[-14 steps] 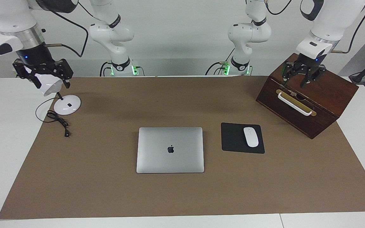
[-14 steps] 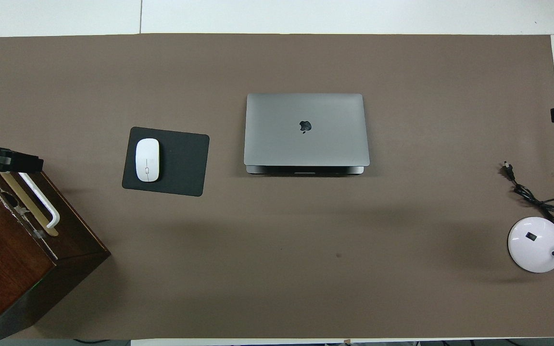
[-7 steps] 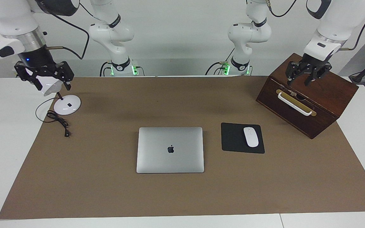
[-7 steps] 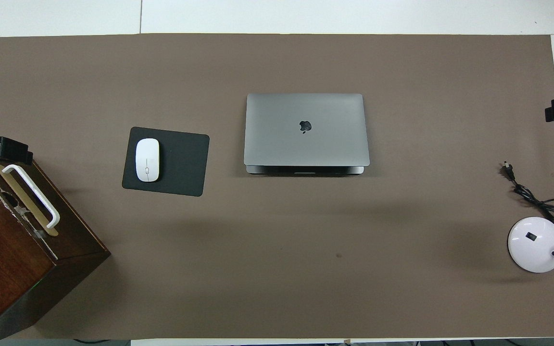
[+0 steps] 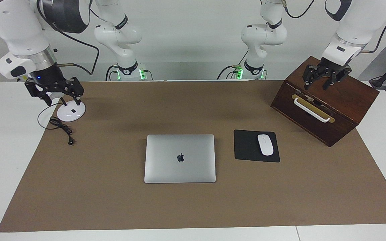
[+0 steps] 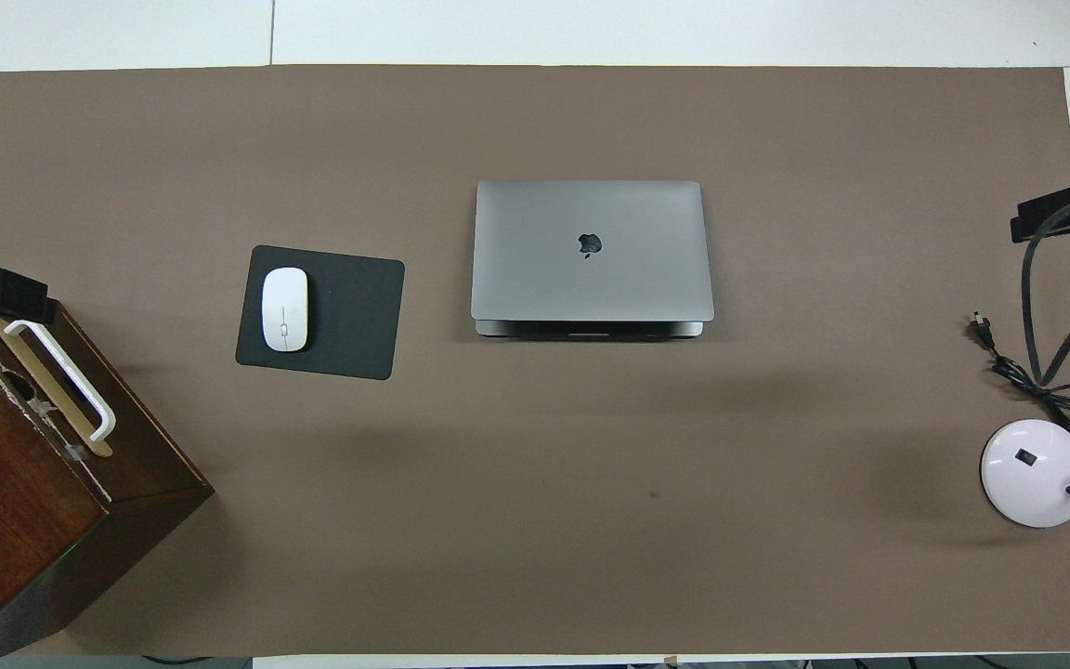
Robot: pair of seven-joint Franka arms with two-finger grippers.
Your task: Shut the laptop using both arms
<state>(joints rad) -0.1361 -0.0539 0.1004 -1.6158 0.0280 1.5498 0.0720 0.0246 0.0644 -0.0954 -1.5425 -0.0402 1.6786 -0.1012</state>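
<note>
The silver-grey laptop point(image 5: 180, 158) lies in the middle of the brown mat, lid with the dark apple logo facing up. In the overhead view, the laptop point(image 6: 591, 251) shows a dark strip of base under the lid's edge nearer the robots. The keys and trackpad are hidden. My right gripper point(image 5: 62, 99) hangs open and empty beyond the white lamp base, at the right arm's end. My left gripper point(image 5: 317, 85) hangs open and empty over the wooden box, at the left arm's end. Both are far from the laptop.
A black mouse pad point(image 5: 246, 147) with a white mouse point(image 5: 265, 144) lies beside the laptop toward the left arm's end. A dark wooden box point(image 5: 327, 103) with a white handle stands there too. A white lamp base point(image 5: 71, 111) and black cord point(image 5: 62, 129) lie at the right arm's end.
My right gripper has come down and moved toward the table's middle, beyond the lamp base. My left gripper has risen a little from the box's handle. The laptop has not moved.
</note>
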